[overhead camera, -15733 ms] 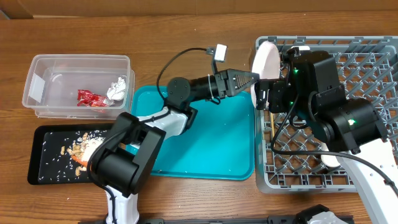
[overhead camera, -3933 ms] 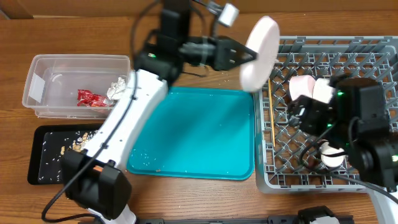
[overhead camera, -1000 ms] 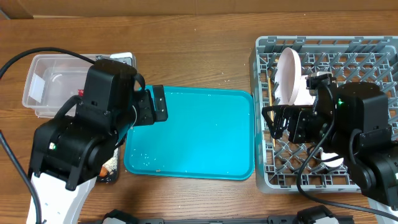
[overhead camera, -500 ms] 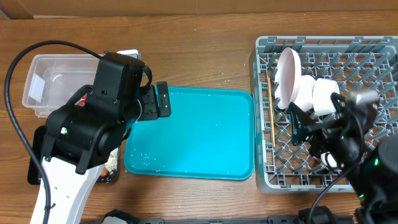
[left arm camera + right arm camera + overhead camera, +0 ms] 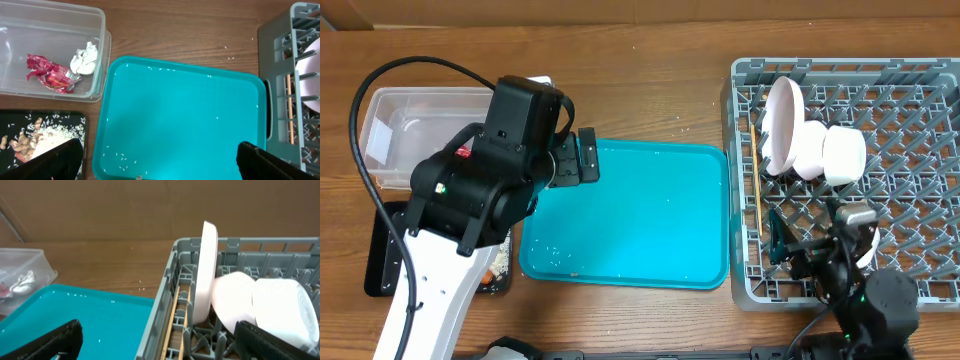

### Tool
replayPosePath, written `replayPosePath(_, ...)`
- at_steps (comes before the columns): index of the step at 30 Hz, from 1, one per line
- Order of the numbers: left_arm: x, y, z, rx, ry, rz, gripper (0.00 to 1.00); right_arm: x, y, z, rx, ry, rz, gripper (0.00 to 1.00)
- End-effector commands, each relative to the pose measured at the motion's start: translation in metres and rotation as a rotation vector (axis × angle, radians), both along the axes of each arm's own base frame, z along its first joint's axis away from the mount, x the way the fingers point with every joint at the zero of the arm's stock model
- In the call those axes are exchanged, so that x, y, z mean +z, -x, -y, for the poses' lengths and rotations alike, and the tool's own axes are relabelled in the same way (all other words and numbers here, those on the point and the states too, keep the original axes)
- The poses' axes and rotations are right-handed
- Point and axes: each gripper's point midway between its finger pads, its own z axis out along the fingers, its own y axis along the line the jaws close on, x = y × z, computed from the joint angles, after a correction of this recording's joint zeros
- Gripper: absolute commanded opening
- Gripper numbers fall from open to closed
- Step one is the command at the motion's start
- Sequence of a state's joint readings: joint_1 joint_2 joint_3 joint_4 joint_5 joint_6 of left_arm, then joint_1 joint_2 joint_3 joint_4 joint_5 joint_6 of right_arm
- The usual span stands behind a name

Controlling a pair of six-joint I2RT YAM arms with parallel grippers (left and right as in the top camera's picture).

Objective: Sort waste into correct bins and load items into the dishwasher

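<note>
Gaping empty, the left hand [image 5: 160,167] hovered over the teal tray [image 5: 185,125]; the right hand [image 5: 162,347], equally spread, hung at the left edge of the rack [image 5: 162,295], where plate [image 5: 206,275], bowls [image 5: 280,310] and chopsticks [image 5: 173,322] stood.

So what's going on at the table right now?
Nothing is being handled: the left claw and right claw are both open and empty. The plate stands on edge in the grey rack, two bowls beside it, chopsticks along the rack's left side. The red wrapper and tissue are in the clear tub, food scraps on the black tray; the teal tray holds only stray grains.
</note>
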State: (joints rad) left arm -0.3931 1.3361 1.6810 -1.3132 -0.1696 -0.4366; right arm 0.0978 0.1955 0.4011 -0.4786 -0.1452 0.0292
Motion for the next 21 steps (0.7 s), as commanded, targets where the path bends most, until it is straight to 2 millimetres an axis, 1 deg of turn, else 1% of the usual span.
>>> replayPosePath(1, -0.004, -0.005, 0.001, -0.011, -0.029, -0.007, 1.0, -0.016, 0.0, 0.002, -0.008, -0.002, 0.044, 1.0)
replayPosePath(5, -0.007, -0.006, 0.001, -0.011, -0.033, -0.017, 1.0, -0.042, -0.006, 0.006, -0.024, -0.003, 0.064, 1.0)
replayPosePath(8, -0.008, -0.007, 0.002, -0.011, -0.035, -0.022, 1.0, -0.057, -0.013, 0.005, -0.026, -0.006, 0.104, 1.0)
replayPosePath(10, -0.008, -0.007, 0.002, -0.011, -0.035, -0.022, 1.0, -0.047, -0.015, 0.005, -0.027, -0.01, 0.159, 1.0)
replayPosePath(12, -0.008, -0.007, 0.002, -0.011, -0.035, -0.022, 1.0, -0.045, -0.016, 0.005, -0.026, -0.012, 0.177, 1.0)
replayPosePath(14, -0.008, -0.007, 0.002, -0.011, -0.035, -0.022, 1.0, -0.05, -0.017, 0.005, -0.027, -0.011, 0.173, 1.0)
replayPosePath(16, -0.008, -0.007, 0.002, -0.011, -0.035, -0.022, 1.0, -0.046, -0.018, 0.005, -0.026, -0.014, 0.204, 1.0)
replayPosePath(21, -0.008, -0.007, 0.002, -0.011, -0.035, -0.022, 1.0, -0.047, -0.019, 0.005, -0.027, -0.015, 0.213, 1.0)
